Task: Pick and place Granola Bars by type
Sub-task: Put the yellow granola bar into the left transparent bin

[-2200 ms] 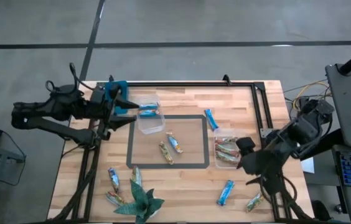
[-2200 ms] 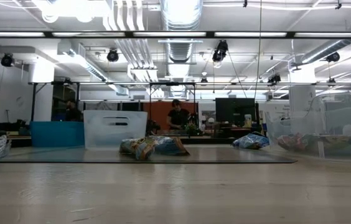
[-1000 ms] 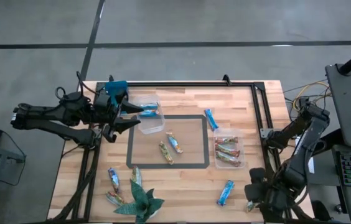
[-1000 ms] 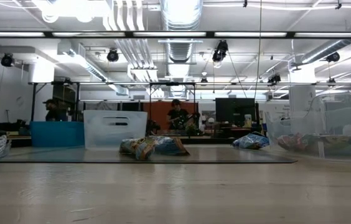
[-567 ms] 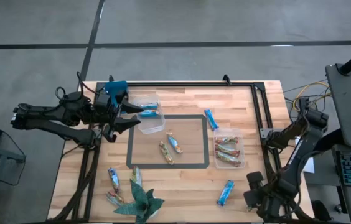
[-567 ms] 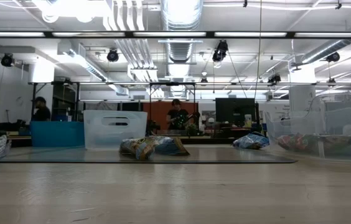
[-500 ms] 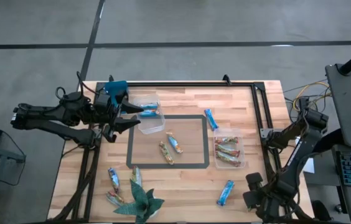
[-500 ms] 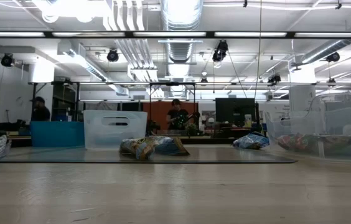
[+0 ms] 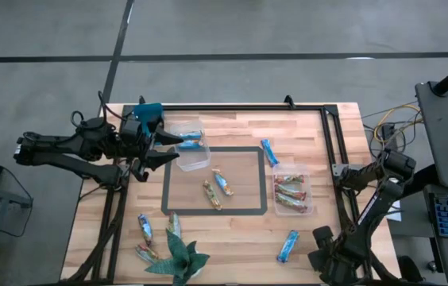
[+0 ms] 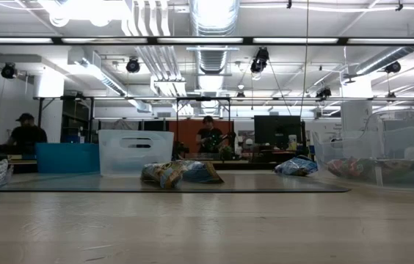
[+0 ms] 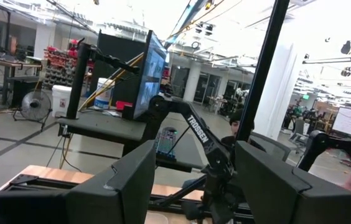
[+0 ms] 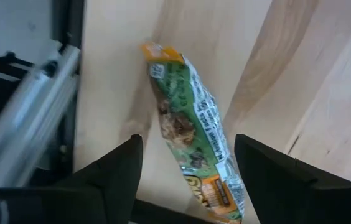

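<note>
Granola bars lie scattered on the wooden table. A blue one [image 9: 222, 183] and a brown one [image 9: 211, 195] lie inside the dark taped rectangle; other blue ones [image 9: 268, 152] [image 9: 287, 246] lie to its right. My right gripper [image 12: 187, 140] is at the near right corner [image 9: 323, 258], pointing down and open. A green-and-gold bar [image 12: 194, 140] lies flat on the wood between its fingers, apart from both. My left gripper [image 9: 178, 148] hangs open above the left clear tub [image 9: 200, 159], which holds blue bars [image 9: 191, 140].
A right clear tub [image 9: 291, 191] holds brown bars. Three more bars [image 9: 144, 228] [image 9: 146, 253] [image 9: 174, 223] and a green paper plant figure [image 9: 178, 258] lie at the near left. A black rail [image 12: 20, 93] runs along the table edge beside my right gripper. People stand in the room beyond.
My right gripper has sunk toward the table's near right corner and tipped further downward. It now stands over the green-and-gold bar, which has not moved. Its fingers stay open.
</note>
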`<state>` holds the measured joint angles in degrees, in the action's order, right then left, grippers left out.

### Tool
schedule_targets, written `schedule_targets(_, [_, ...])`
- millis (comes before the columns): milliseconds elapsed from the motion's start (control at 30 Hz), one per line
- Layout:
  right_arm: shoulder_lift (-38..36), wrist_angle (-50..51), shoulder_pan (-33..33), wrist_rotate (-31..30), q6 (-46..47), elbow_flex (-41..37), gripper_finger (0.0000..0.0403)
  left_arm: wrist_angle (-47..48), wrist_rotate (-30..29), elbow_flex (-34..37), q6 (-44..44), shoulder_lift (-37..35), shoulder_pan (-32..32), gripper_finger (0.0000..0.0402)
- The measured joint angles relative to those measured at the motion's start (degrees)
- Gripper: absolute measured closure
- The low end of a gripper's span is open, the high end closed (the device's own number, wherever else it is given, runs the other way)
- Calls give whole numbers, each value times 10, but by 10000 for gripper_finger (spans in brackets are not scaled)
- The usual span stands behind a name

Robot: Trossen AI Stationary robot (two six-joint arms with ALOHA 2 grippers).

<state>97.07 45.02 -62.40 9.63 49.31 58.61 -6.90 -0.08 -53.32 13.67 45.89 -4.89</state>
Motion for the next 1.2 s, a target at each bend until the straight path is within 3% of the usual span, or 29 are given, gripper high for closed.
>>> schedule_targets(433, [10,-8,-4,14,7,-36,185,0,0,0,0,-6,0,200])
schedule_targets(967, [10,-10,-5,26,12,-37,339,0,0,0,0,-12,0,200])
schedule_targets(1200, [6,-6,-4,24,11,-19,365,0,0,0,-1,-12,0,200])
